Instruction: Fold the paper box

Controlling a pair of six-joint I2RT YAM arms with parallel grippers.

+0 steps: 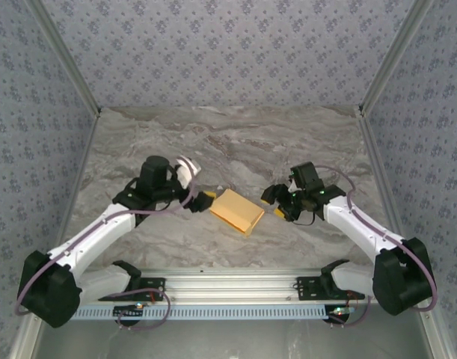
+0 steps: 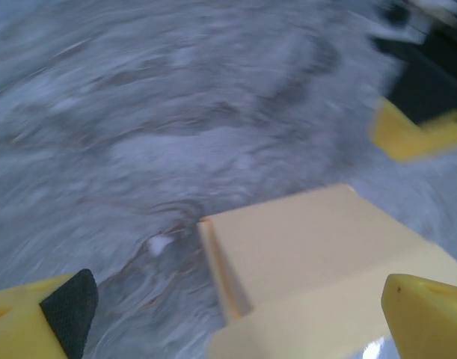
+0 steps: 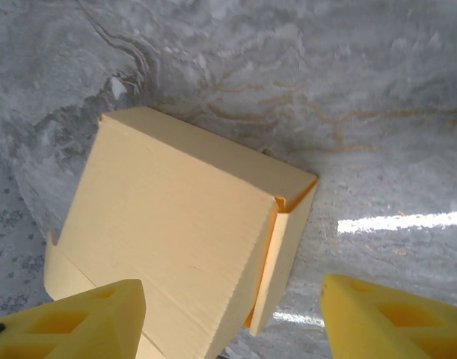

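Box (image 1: 238,211) looks folded shut at the middle of the counter (image 1: 228,142) between the arms, left jaws and right jaws both spread, pinching nothing, so an off-centre push likely skids it or pops the side flap open.

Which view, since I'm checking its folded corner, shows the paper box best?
Right wrist: the paper box is close and sharp, corner seam visible. Top external shows it whole but small; left wrist, blurred and cropped.
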